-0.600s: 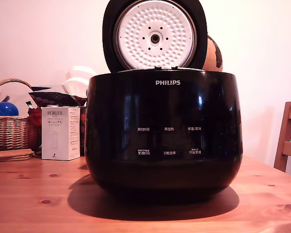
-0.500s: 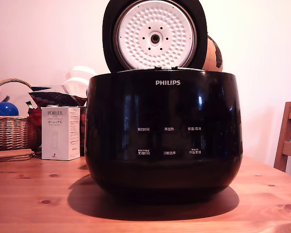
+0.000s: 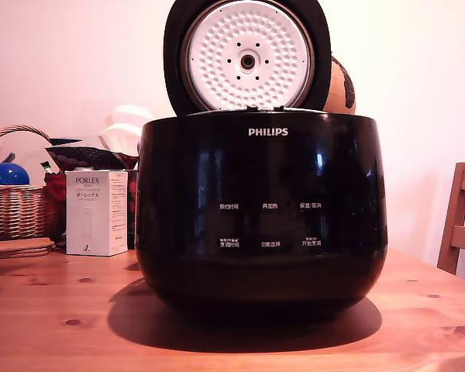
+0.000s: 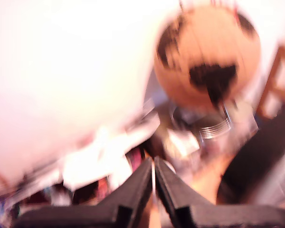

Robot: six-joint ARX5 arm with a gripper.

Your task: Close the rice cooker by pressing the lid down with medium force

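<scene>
Nothing in the exterior view has shifted since the earlier frames: the rice cooker (image 3: pixel 261 213) sits in the same spot on the wooden table (image 3: pixel 54 325) and the lid (image 3: pixel 247 56) stands open as before. The cooker is a large, glossy black, rounded pot with a white "PHILIPS" logo near its upper front edge and two rows of small white Chinese labels lower down; it casts a dark shadow on the table around its base. The lid rises upright from the back rim, its black outer ring framing a white dimpled metal disc with a dark centre hole and a ring of smaller holes around it. To the exterior view's left stand a white PORLEX box (image 3: pixel 97 212) and a wicker basket (image 3: pixel 17 208) holding a blue ball (image 3: pixel 7 174); a wooden chair (image 3: pixel 459 225) shows at the right edge. Behind the lid, on its right in the exterior view, part of an orange globe (image 3: pixel 342 87) peeks out. The wrist view is heavily blurred: the gripper (image 4: pixel 154 164) shows its two black fingers (image 4: pixel 133 190) drawn almost together, tips nearly touching with nothing between them. The orange globe is beyond them, and a dark curved mass to one side may be the cooker or lid, but the blur makes that uncertain, apart from the fingertips.
</scene>
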